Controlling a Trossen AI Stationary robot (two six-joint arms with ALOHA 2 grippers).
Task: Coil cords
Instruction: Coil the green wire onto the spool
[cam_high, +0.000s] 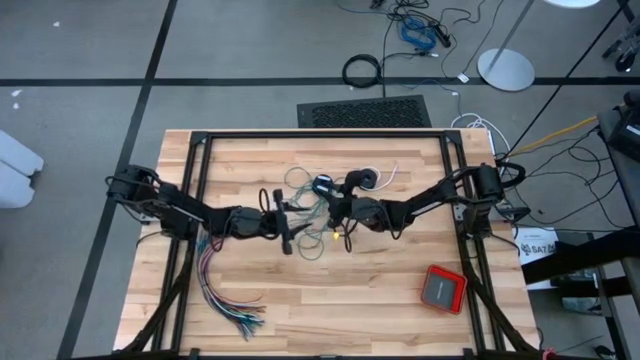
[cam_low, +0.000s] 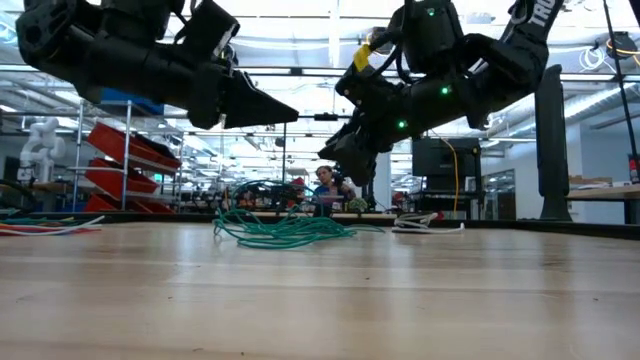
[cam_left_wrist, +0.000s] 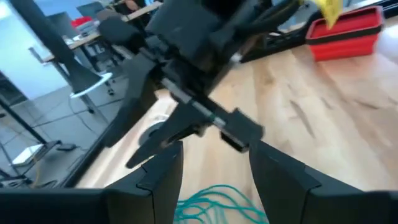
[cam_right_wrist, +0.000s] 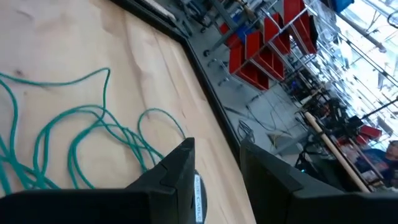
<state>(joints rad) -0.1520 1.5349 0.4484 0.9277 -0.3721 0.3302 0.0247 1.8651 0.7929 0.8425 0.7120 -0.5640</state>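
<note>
The teal-green cord (cam_high: 312, 243) lies in a loose tangled heap on the middle of the wooden table, also seen in the low view (cam_low: 285, 230) and under both wrists (cam_right_wrist: 81, 130). A white cord (cam_high: 360, 181) lies just to the right of it. My left gripper (cam_high: 290, 228) hangs open above the heap's left side, fingers roughly level, teal loops (cam_left_wrist: 217, 202) below them. My right gripper (cam_high: 336, 214) hangs open above the heap's right side, facing the left one, nothing between its fingers (cam_right_wrist: 217, 180).
A fanned bundle of many-coloured wires (cam_high: 225, 300) lies at the near left. A red box (cam_high: 443, 288) sits at the near right. A black frame (cam_high: 320, 134) runs along the table's far edge and sides. The two grippers stand close together.
</note>
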